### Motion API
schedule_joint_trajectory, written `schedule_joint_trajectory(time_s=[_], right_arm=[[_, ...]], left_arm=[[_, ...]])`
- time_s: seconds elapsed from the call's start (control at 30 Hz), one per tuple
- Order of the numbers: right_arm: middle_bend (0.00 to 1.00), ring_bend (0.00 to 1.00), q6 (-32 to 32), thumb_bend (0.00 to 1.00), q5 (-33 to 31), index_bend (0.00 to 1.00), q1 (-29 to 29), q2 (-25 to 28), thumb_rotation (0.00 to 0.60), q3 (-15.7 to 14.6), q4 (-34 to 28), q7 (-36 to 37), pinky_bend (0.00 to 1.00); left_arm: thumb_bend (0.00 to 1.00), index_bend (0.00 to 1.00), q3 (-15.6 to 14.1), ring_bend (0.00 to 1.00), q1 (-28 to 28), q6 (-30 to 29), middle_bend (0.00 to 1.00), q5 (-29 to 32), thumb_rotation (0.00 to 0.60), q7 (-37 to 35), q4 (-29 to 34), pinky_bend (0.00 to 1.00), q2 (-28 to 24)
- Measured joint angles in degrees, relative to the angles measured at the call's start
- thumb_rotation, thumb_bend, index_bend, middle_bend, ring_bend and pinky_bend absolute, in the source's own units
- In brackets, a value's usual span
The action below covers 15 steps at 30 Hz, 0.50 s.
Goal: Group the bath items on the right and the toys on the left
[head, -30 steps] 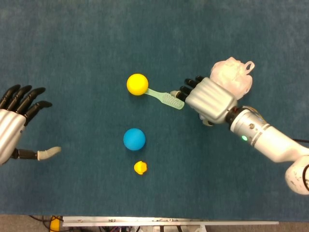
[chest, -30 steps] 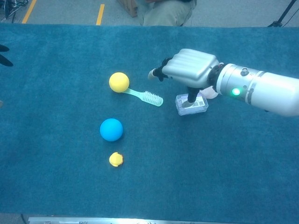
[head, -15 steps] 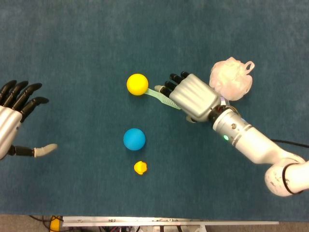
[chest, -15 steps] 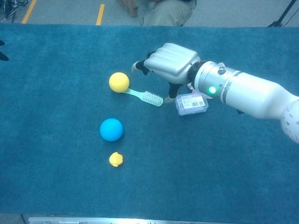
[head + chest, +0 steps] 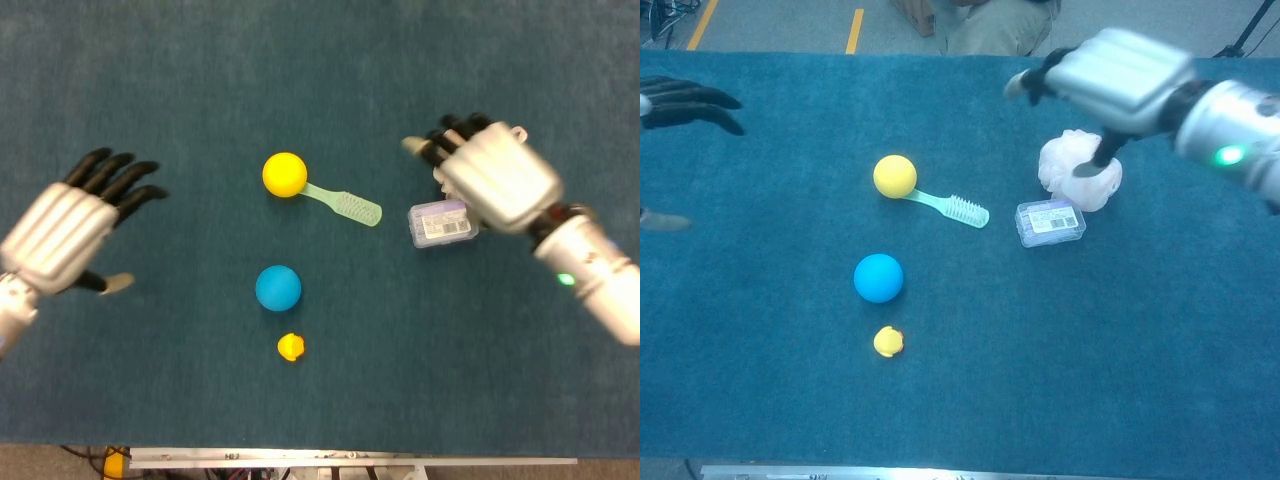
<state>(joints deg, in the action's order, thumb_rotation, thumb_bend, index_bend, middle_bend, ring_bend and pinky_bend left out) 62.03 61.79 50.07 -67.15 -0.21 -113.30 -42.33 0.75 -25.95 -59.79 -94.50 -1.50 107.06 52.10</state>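
Observation:
A yellow ball (image 5: 284, 174) touches the handle end of a pale green hairbrush (image 5: 345, 204) at the table's middle. Below them lie a blue ball (image 5: 277, 288) and a small yellow duck (image 5: 291, 347). A clear plastic box (image 5: 443, 222) sits right of the hairbrush, with a pink bath pouf (image 5: 1075, 170) just behind it. My right hand (image 5: 490, 180) hovers blurred above the pouf and box, fingers spread, holding nothing. In the head view it hides the pouf. My left hand (image 5: 75, 225) is raised at the far left, fingers apart and empty.
The blue carpet-like table top (image 5: 180, 400) stretches around the items. Its front edge has a metal rail (image 5: 350, 460). Beyond the far edge there is floor with yellow tape (image 5: 855, 30).
My right hand has pulled back to the right and upward, away from the hairbrush, uncovering the box. My left hand has moved inward to the right. No item has shifted.

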Motion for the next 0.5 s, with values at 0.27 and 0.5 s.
schedule_joint_trajectory(time_s=[0.27,0.5], right_arm=[[0.32,0.2,3.4,0.0,7.7,0.19,-6.4,8.3,0.6,-1.9,-1.2,7.9,0.33],[0.32,0.2,4.2,0.0,10.9,0.19,-9.9,10.6,0.6,-2.3,0.1,11.9,0.33]], left_arm=[[0.02,0.06,3.3,0.03,-8.1,9.1,0.04,3.9,0.6,1.2,-3.8,0.04,7.2],[0.02,0.03,5.9,0.03,-14.2,16.5,0.02,10.5,0.6,3.5,-6.7,0.04,12.8]])
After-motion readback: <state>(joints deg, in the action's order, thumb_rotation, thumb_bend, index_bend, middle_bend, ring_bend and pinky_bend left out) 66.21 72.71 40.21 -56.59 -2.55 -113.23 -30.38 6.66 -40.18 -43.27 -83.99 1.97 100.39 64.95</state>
